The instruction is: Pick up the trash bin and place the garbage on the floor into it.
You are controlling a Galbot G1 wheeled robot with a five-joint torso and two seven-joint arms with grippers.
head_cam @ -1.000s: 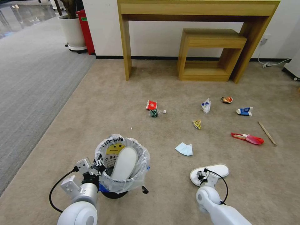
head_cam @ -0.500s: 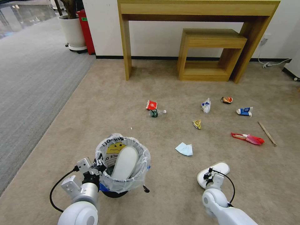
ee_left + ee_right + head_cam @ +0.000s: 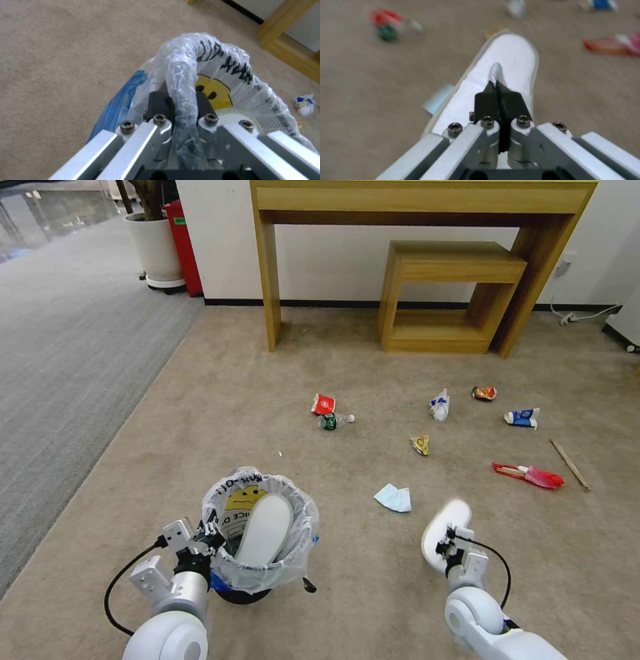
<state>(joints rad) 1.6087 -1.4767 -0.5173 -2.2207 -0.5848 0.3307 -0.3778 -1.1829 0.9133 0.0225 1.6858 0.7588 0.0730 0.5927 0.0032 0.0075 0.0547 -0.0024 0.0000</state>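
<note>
Left claw (image 3: 180, 105) clamps trash bin (image 3: 260, 543) rim, 7 o'clock. Right claw (image 3: 498, 86) pinches white slipper (image 3: 445, 523), 5 o'clock, above floor (image 3: 333, 593).

— Head view? Looks forward and down over beige short-pile carpet (image 3: 220, 400) toward a light wooden console table (image 3: 427, 200).

— Wrist views? Close along each arm's fingers; share with it a bag-lined dark-blue bin (image 3: 213, 75) and a white slipper (image 3: 510, 60).

Beige carpet (image 3: 220, 400); scattered litter (image 3: 527, 475)
</note>
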